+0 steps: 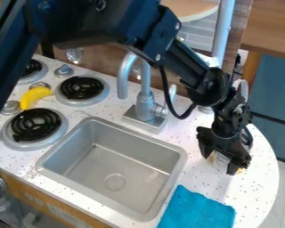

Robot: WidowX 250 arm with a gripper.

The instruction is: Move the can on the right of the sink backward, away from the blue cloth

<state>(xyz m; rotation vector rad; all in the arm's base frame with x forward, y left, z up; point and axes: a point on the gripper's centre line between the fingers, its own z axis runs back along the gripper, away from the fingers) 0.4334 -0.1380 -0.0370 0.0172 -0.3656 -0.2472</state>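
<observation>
Pale object [220, 160]: mostly behind claw [220, 164] | blue cloth [195, 210]: bottom cut off

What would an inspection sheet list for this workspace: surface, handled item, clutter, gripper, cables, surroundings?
Surface: white speckled countertop around a grey metal sink; no spills seen.
Handled item: pale object with yellowish parts, mostly hidden; grip unclear.
Clutter: yellow toy banana among the stove burners; bright blue cloth beside the sink's near right corner.
Gripper: black two-finger gripper, low over the counter's right side.
Cables: black cable loops below the arm.
Surroundings: grey curved faucet behind the sink.
</observation>
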